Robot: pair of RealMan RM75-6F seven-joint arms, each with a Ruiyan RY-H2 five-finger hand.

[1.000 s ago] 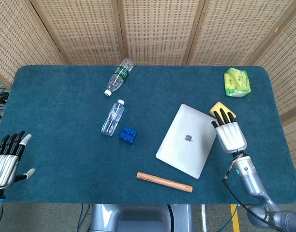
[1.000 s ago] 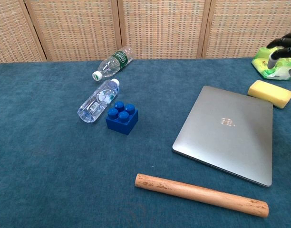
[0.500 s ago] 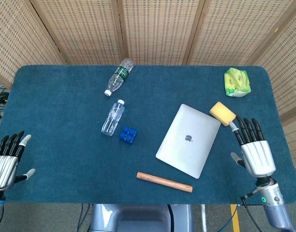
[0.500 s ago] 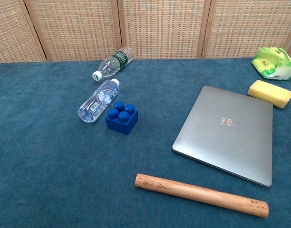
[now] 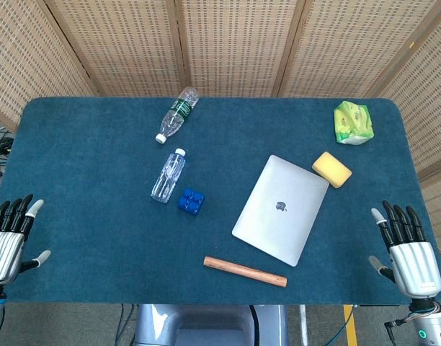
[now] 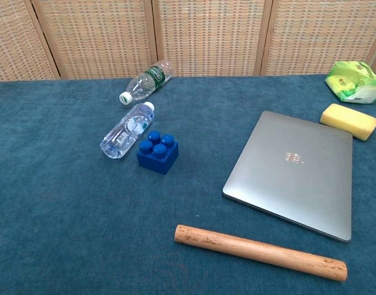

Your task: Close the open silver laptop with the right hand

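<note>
The bench point(image 6: 53, 203) wears matt teal cloth with a short nap. The laptop point(image 6: 292, 172) is smooth brushed silver metal. The rod point(image 6: 260, 252) is bare wood, the bottles point(image 6: 123, 130) clear glossy plastic, the block point(image 6: 157, 152) shiny blue plastic, the sponge point(image 6: 349, 121) porous yellow foam.

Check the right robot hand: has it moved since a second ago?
Yes. The right robot hand has pulled back from beside the yellow sponge toward the near right table edge, now clear of the closed silver laptop, fingers spread.
</note>
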